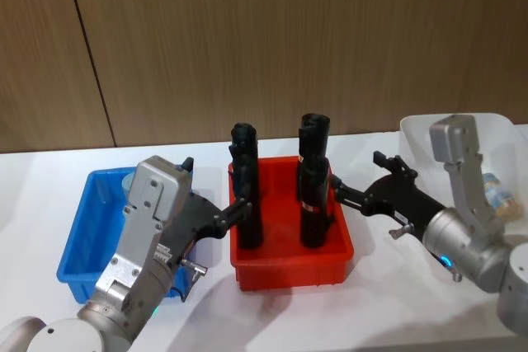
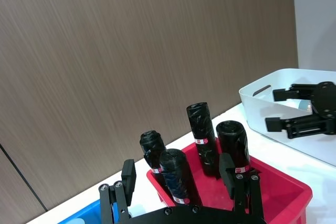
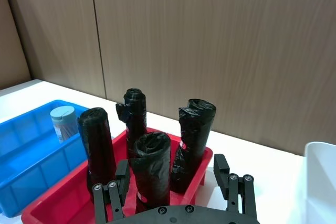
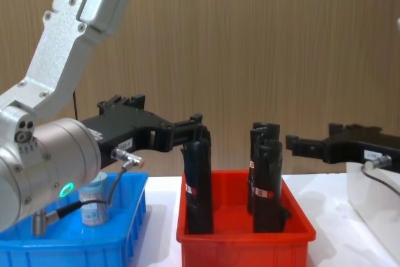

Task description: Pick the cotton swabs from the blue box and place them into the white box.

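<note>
The left gripper [image 2: 177, 171], spread and empty, hangs close beside one of four black rolls [image 1: 250, 232] standing in the red bin [image 1: 289, 274], so swinging toward the blue box [image 1: 82, 237] may topple it. The right gripper [image 3: 171, 170], likewise spread, hovers at the bin's right edge. One jar of cotton swabs [image 3: 63, 123] stands in the blue box, another jar [image 1: 500, 190] in the white box [image 1: 507, 133].

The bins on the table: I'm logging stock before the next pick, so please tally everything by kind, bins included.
bins: 3 (blue box, red bin, white box)
black rolls: 4, all standing in the red bin
cotton swab jars: 2 visible, one in the blue box, one in the white box
total: 9
</note>
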You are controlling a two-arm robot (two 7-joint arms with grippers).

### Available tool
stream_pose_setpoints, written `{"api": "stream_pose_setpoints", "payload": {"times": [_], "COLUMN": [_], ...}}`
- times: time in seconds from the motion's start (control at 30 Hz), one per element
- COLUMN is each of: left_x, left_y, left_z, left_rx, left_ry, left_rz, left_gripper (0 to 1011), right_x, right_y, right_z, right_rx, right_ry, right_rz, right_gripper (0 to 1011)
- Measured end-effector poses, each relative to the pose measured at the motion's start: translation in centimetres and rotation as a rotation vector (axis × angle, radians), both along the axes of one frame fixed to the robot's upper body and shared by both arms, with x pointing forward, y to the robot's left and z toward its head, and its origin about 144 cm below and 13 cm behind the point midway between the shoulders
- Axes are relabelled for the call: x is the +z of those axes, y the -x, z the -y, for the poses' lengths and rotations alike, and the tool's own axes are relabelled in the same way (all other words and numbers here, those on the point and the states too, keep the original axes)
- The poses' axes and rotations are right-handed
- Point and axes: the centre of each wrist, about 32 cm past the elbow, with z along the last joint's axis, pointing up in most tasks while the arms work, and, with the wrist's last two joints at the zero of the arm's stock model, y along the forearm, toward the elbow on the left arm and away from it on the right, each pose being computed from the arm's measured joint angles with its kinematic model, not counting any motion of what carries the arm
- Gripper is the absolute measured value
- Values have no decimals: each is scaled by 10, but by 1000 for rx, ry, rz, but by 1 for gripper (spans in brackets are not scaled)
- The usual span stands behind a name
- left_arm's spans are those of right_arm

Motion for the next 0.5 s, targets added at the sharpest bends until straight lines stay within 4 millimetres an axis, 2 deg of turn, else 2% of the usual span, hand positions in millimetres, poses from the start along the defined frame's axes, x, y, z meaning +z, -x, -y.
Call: {"api": "stream_pose_setpoints", "payload": {"times": [0.5], "left_x": [0], "left_y": [0], "left_z": [0], "left_rx": [0], "left_ry": [0], "left_rz": [0], "left_gripper": [1004], "right_x": [3], "right_y": [-35], "right_z": [1], "right_rx": [80], "right_ry": [-31], "right_rz": [-55], "right_gripper": [1002]}}
